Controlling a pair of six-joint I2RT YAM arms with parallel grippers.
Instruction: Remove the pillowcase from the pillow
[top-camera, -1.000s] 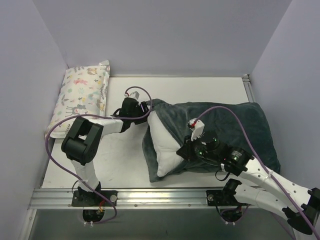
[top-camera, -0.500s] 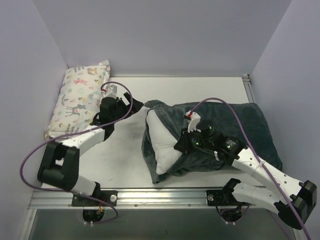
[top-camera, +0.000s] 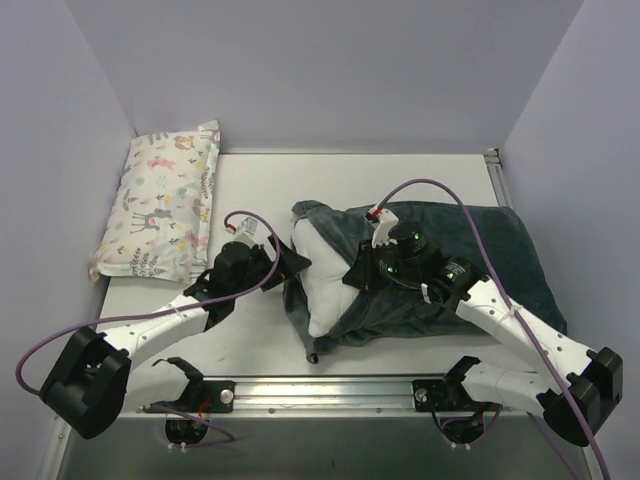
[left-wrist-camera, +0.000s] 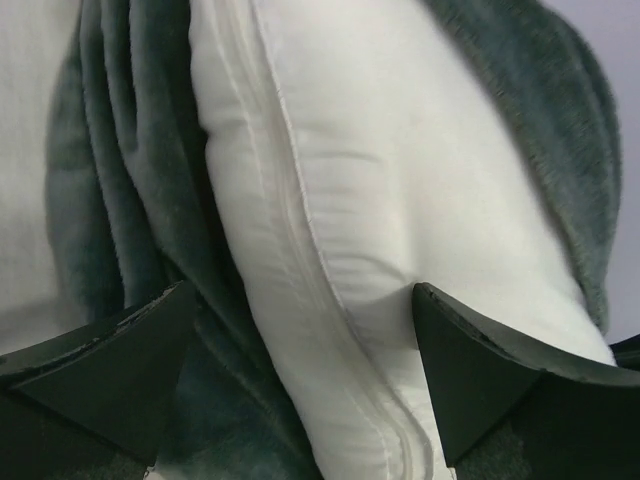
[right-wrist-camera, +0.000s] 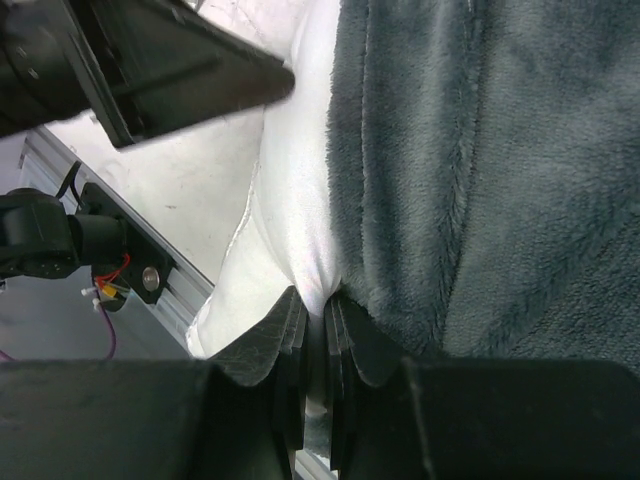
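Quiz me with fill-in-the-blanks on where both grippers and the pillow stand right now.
1. The left gripper is ___, its fingers straddling the bare white end of the pillow.
2. The right gripper is ___ at the edge of the pillowcase, beside the pillow.
3. The pillow's bare end sticks out on the robot's ___ side.
4. The animal-print pillow lies at the far ___ corner of the table.

Missing words: open; shut; left; left.

dark grey-green pillowcase (top-camera: 500, 250), plain white pillow (top-camera: 322, 275), pastel animal-print pillow (top-camera: 165, 200), white table (top-camera: 400, 175)
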